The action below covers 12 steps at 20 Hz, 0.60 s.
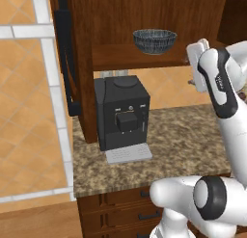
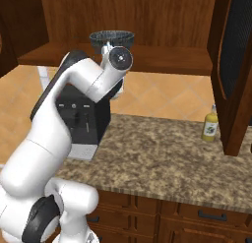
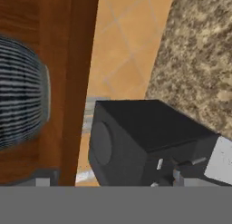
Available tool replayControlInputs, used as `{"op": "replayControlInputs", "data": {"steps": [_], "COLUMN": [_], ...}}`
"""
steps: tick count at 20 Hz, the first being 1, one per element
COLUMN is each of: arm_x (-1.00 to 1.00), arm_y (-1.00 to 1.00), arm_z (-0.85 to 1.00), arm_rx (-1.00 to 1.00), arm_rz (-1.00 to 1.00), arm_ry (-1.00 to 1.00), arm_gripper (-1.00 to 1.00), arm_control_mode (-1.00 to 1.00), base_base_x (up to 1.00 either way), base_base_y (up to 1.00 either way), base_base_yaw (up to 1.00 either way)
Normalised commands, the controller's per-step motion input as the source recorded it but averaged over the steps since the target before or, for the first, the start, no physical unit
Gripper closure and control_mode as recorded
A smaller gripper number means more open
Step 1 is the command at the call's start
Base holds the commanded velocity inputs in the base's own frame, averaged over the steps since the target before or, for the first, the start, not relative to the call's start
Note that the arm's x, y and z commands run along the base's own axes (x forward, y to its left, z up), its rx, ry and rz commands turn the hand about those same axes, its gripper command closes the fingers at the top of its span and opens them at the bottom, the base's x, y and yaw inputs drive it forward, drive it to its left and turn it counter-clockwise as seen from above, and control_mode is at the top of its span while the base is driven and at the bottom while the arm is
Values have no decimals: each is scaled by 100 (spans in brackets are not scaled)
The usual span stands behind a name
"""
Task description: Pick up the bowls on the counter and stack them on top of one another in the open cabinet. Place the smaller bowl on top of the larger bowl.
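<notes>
Directly below the shelved larger bowl [image 1: 154, 41] stands a coffee machine [image 1: 122, 112].

Larger bowl [image 3: 20, 94] on the wooden shelf [image 3: 72, 82], above the black coffee machine [image 3: 145, 141].

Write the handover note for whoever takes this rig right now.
Claw: looks open and empty, up beside the open cabinet shelf, above the coffee machine.
Larger bowl: upright on the shelf, alone.
Done: larger bowl is in the cabinet.
Left: fetch the smaller bowl and set it inside the larger one.
</notes>
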Motion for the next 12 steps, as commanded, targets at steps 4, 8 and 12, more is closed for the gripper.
{"op": "replayControlInputs", "data": {"steps": [4, 8, 12], "arm_x": [-85, -24, 47], "arm_y": [-91, -100, -100], "arm_z": [-100, -94, -96], "arm_rx": [-11, 1, 5], "arm_rz": [17, 4, 0], "arm_ry": [34, 11, -9], "arm_gripper": [-100, -100, -100], "arm_control_mode": [-100, -100, -100], "base_base_x": [0, 0, 0], "base_base_y": [0, 0, 0], "base_base_yaw": [0, 0, 0]}}
